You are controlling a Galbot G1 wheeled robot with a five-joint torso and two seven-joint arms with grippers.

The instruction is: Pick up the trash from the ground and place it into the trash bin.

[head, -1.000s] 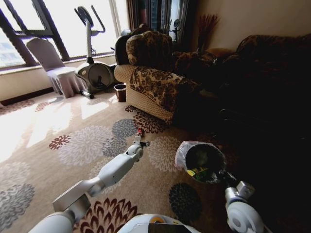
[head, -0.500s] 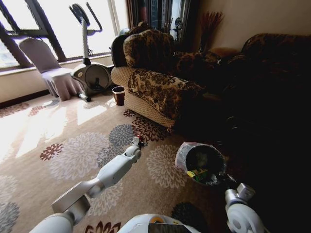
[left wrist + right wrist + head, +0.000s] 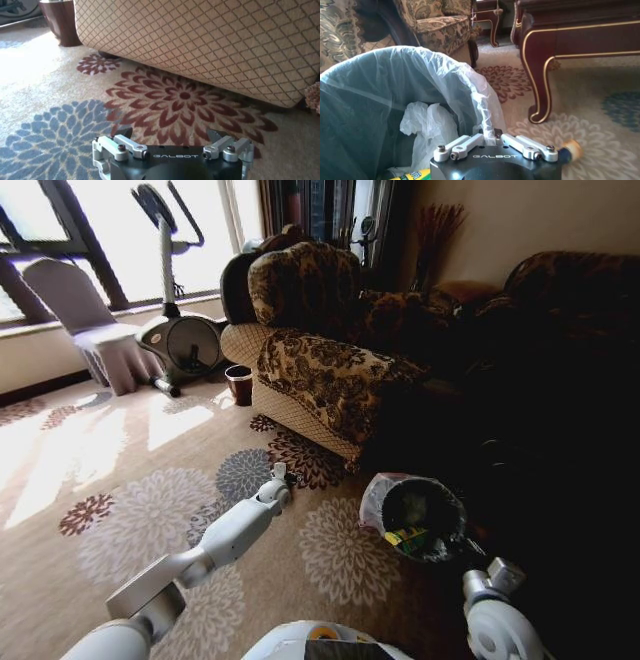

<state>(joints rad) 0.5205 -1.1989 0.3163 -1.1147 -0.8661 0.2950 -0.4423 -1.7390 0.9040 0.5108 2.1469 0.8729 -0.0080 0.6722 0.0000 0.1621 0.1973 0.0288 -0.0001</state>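
Note:
The trash bin [image 3: 414, 515] is a dark round bucket with a translucent liner and is held at my right front. My right gripper [image 3: 490, 135] is shut on its liner rim [image 3: 470, 86]. A green-yellow wrapper [image 3: 405, 536] lies inside the trash bin, and it shows again as the wrapper [image 3: 412, 174] next to crumpled white material [image 3: 425, 120]. My left gripper [image 3: 169, 133] is stretched forward low over the floral carpet, open, with nothing between its fingers. A small tan piece [image 3: 571, 148] shows beside the right gripper's body.
A patterned armchair [image 3: 320, 370] stands close ahead, its quilted base [image 3: 210, 45] just beyond the left gripper. A shiny brown pot [image 3: 239, 383], an exercise bike [image 3: 175, 335] and a covered chair [image 3: 95, 330] are farther left. A dark table leg [image 3: 540, 75] stands by the bin.
The whole view has shifted, so the camera has moved: armchair and carpet patterns have slid. Both arms hold their pose and the bin stays at the right gripper.

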